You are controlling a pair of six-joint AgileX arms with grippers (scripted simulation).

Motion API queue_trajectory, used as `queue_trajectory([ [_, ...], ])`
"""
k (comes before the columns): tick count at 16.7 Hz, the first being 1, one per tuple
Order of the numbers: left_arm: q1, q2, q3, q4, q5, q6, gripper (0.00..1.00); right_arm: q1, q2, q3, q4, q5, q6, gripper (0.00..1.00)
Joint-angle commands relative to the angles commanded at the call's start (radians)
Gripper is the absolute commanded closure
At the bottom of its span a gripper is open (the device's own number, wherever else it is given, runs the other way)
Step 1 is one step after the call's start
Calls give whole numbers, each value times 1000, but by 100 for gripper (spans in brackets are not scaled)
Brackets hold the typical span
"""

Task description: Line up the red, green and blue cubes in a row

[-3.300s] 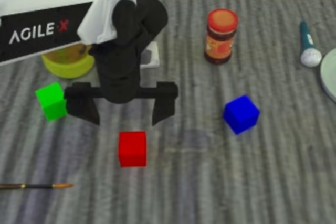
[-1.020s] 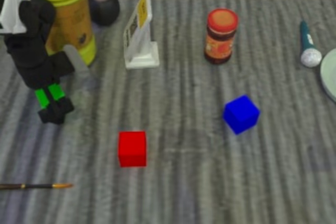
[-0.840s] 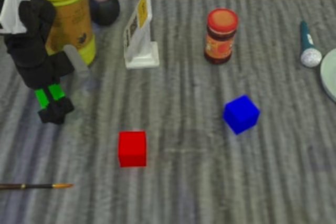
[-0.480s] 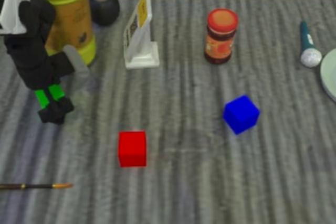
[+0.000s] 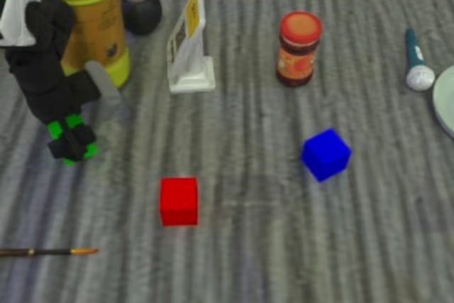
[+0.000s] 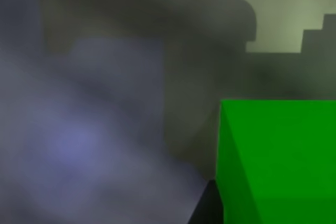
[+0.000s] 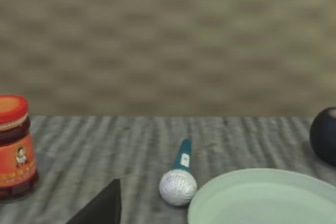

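Note:
The green cube (image 5: pixel 56 130) is at the table's left, mostly covered by my left gripper (image 5: pixel 71 140), which is shut on it. In the left wrist view the green cube (image 6: pixel 278 161) fills the near corner beside one dark finger (image 6: pixel 210 211). Whether the cube rests on the cloth or hangs just above it I cannot tell. The red cube (image 5: pixel 178 201) sits left of centre, near the front. Right of centre lies the blue cube (image 5: pixel 325 154), turned at an angle. My right gripper is outside the top view.
A yellow bottle (image 5: pixel 89 12) stands just behind the left gripper, with a dark ball (image 5: pixel 140 9) and a white sign stand (image 5: pixel 188 44) beside it. A red-lidded jar (image 5: pixel 299 47), microphone (image 5: pixel 417 62) and plate (image 5: pixel 447 101) occupy the back right. A paintbrush (image 5: pixel 46 251) lies front left.
The left arm swung from the table's middle to the green cube at the left. In the last half second its fingers closed in on the cube. Red and blue cubes stayed put.

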State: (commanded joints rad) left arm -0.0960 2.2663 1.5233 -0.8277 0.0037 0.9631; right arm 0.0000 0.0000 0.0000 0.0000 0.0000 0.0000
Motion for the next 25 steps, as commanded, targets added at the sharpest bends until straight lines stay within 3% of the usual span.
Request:
queue_trajectory([
  [8, 0, 0, 0, 0, 0, 0, 100, 0, 0, 0, 0, 0, 0, 0],
  [18, 15, -118, 131, -240, 11, -12, 100, 0, 0, 0, 0, 0, 0, 0],
  [25, -4, -121, 141, -256, 11, -14, 100, 0, 0, 0, 0, 0, 0, 0],
])
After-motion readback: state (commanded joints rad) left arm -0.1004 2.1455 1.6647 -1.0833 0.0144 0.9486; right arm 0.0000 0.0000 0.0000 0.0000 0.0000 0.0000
